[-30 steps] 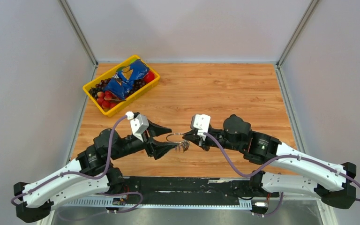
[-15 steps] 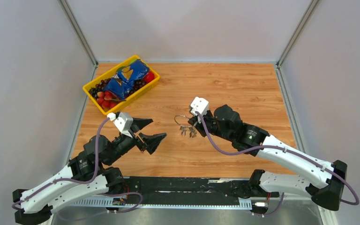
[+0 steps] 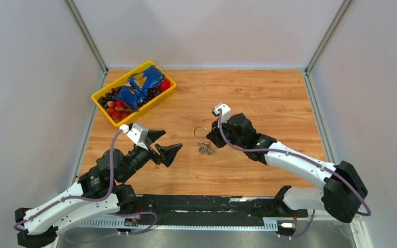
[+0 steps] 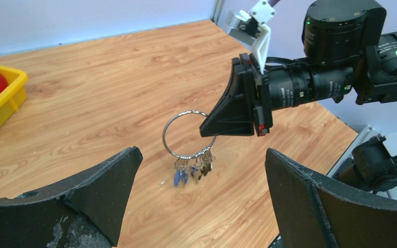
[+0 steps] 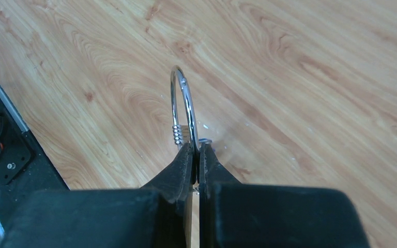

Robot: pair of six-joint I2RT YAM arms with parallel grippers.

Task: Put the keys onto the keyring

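The keyring point(image 3: 201, 133) is a thin silver wire ring held upright a little above the wooden table. My right gripper point(image 3: 210, 138) is shut on its right side. Several small keys point(image 3: 205, 150), some with blue tags, hang threaded in a cluster from the ring's bottom. The left wrist view shows the ring point(image 4: 164, 135), the dangling keys point(image 4: 191, 169) and the right gripper's black tip pinching the wire. In the right wrist view the ring point(image 5: 191, 116) stands edge-on in the right gripper point(image 5: 196, 150). My left gripper point(image 3: 171, 139) is open and holds nothing, a short way left of the ring.
A yellow basket point(image 3: 150, 108) with a blue packet, strawberries and dark grapes stands at the table's back left; its corner point(image 4: 0, 103) shows in the left wrist view. Grey walls enclose the table on three sides.
My left gripper opened fully and drew back to the left. The right gripper carried the ring with the hanging keys slightly farther from the arm bases.
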